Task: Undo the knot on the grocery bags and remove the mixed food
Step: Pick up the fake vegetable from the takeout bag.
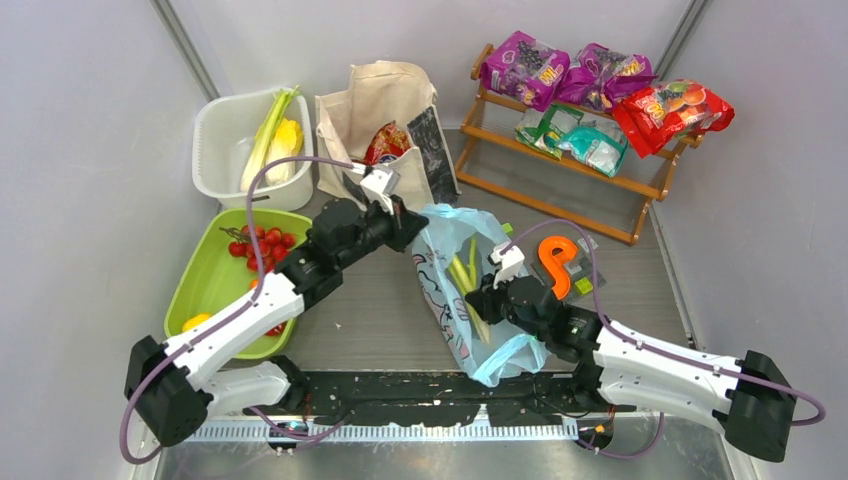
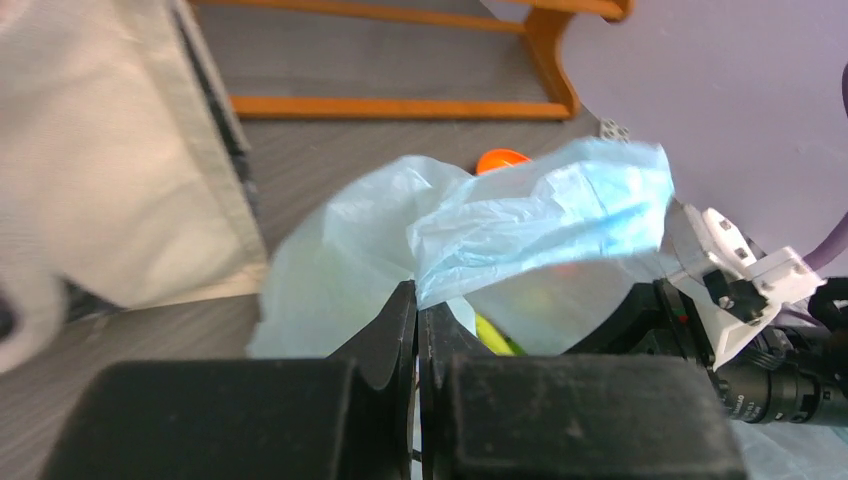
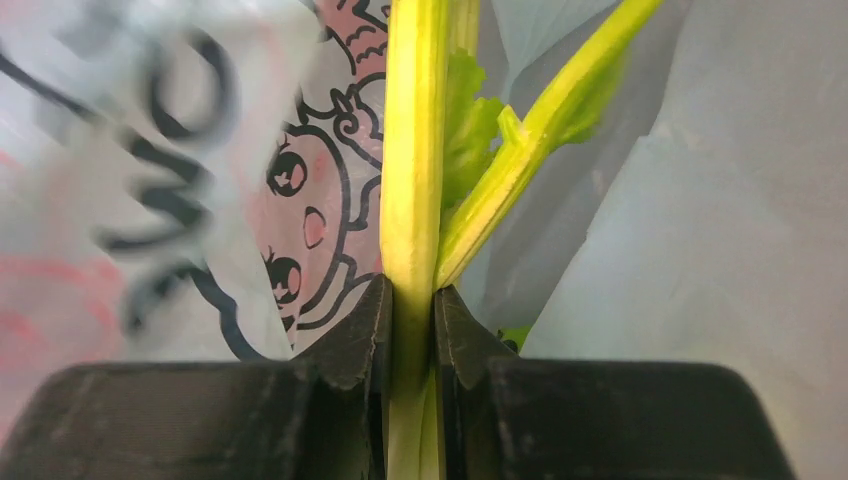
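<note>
Left claw [image 2: 417,298] shut, pinching thin blue film at the bag [image 1: 440,265] mouth, middle of the surface [image 1: 370,320]. Right claw [image 3: 410,305] clamps a stalk [image 3: 410,180] inside the bag. Bag: soft, slick film, likely tears easily; hold the rim, not the printed wall. Stalk: stiff, ribbed, light, probably snaps if bent; grip the thick rib. Tote [image 1: 380,110] at far side, upright canvas, red crinkly packet [image 1: 388,143] inside.

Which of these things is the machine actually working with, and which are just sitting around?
In the job: light-blue bag, pinched by the left tool; green stalk, gripped by the right tool.
Lying about: canvas tote; purple packets; teal packets; wooden rack; orange piece.
</note>
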